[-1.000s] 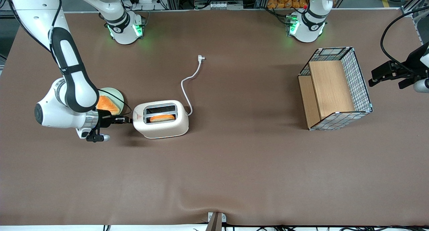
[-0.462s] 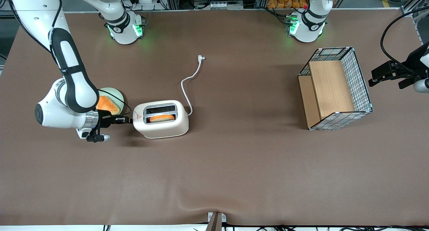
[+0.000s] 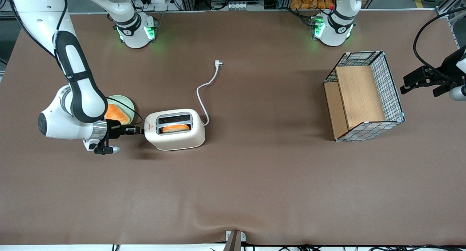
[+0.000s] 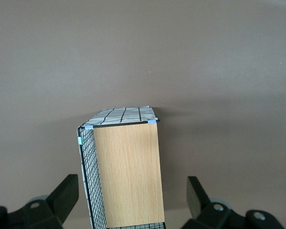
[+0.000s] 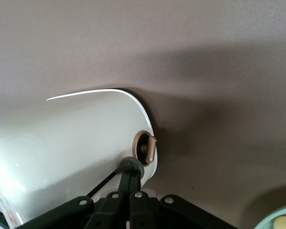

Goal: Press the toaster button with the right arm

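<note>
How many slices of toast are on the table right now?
2. One orange toast slice sits in the cream-white toaster's slot nearer the front camera; another lies on the pale green plate, beside the right arm's hand.

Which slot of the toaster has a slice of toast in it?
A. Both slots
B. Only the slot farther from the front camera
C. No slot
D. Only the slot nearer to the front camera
D: in the front view the toaster shows an orange slice in its nearer slot only, while the farther slot is dark. The gripper, jaws shut, is at the toaster's narrow end.
</note>
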Controlling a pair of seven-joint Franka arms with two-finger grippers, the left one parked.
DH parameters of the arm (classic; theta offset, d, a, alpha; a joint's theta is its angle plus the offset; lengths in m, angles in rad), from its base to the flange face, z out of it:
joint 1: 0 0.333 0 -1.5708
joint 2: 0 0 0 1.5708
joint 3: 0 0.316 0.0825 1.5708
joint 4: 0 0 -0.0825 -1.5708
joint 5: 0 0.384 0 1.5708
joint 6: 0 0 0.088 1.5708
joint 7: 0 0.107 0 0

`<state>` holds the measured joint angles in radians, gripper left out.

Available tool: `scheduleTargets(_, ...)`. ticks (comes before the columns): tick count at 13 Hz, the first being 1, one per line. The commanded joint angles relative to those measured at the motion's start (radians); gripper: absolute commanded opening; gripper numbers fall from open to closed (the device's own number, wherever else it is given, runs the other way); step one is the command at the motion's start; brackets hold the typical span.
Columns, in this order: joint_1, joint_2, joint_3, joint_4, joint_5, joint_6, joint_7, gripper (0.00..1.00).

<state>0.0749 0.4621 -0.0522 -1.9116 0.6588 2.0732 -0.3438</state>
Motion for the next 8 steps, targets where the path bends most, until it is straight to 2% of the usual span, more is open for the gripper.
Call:
scheduleTargets(1, 0.016, 0.041, 0.006, -0.006, 0.044, 0.051, -0.040, 0.00)
scheduleTargets(8, 0.011, 0.040, 0.005, 0.003, 0.042, 0.042, -0.040, 0.00)
